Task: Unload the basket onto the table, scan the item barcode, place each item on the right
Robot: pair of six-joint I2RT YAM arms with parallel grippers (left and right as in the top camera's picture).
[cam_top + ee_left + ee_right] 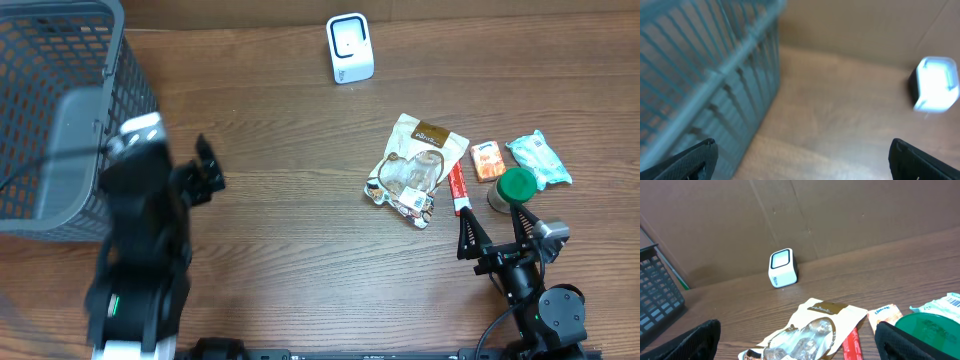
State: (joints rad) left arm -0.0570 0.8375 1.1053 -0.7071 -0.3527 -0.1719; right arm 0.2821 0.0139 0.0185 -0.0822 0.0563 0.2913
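Both arms are hovering with jaws wide open, holding nothing: the left gripper (207, 172) beside the grey wire-mesh basket (60, 60) at the left edge of the brown wooden table (280, 230), the right gripper (490, 218) near its front right corner. The beige clear-window snack pouch (415, 165) is lying just ahead of the right gripper. I am judging it best to pinch only the pouch's rim, leaving the barcode uncovered for the small white box-shaped scanner (350, 48) at the far edge.

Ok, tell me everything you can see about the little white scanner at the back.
The scanner is a small boxy unit, plastic by the look, with a white rounded front and dark sides. Its pale window, ringed by a dark frame, faces forward and slightly upward. It stands upright on the wooden table near the brown back wall, with nothing touching it.
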